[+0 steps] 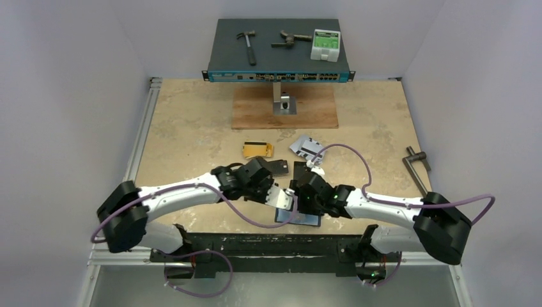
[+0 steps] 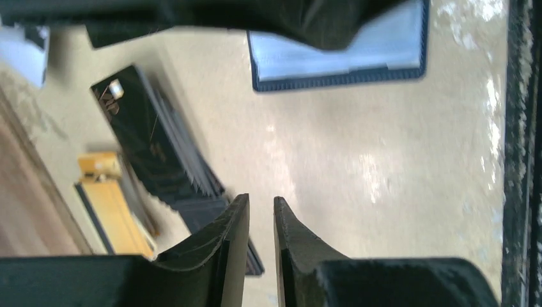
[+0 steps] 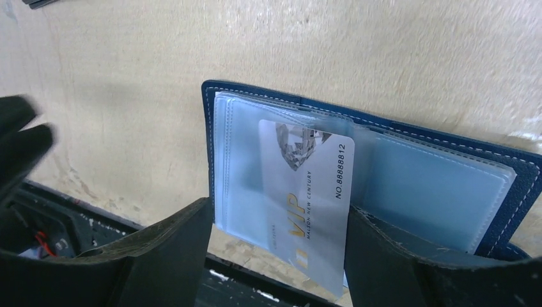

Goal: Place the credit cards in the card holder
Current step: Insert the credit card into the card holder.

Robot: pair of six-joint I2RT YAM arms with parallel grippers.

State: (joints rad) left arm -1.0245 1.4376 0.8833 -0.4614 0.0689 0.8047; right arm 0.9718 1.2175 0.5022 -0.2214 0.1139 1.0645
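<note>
For the card holder (image 3: 209,96): lies spread open and flat on the tan table (image 1: 192,128) near its front edge, between the two grippers; shows a navy cover with pale stitching along the rim and a stack of clear plastic sleeves inside; holds one silver-white credit card (image 3: 307,211) part-way in a sleeve, top end under the clear film, lower end jutting past the holder's near edge; bears "VIP" in gold, a faceted grey emblem and a row of digits down one side. For the right gripper (image 3: 281,214): stands with fingers spread wide to either side of that card, pinching nothing; contact between the card's edge and the nearer finger not clear. For the left gripper (image 2: 262,204): shows fingers only a slit apart, nothing between them; hangs over bare table just beside the black cards (image 2: 153,153). Farther back on the table, apart from the holder: loose heaps of gold-yellow cards (image 1: 257,149) and silver-grey cards (image 1: 307,148), with the fanned black heap nearer the arms; number in each heap impossible to count. From above, mostly hidden under the two wrists, only a dark blue-edged strip of the holder on show; in the left wrist view, cut off along its upper part by a dark blurred shape; silver-grey heap there no more than a pale smear at the corner.
</note>
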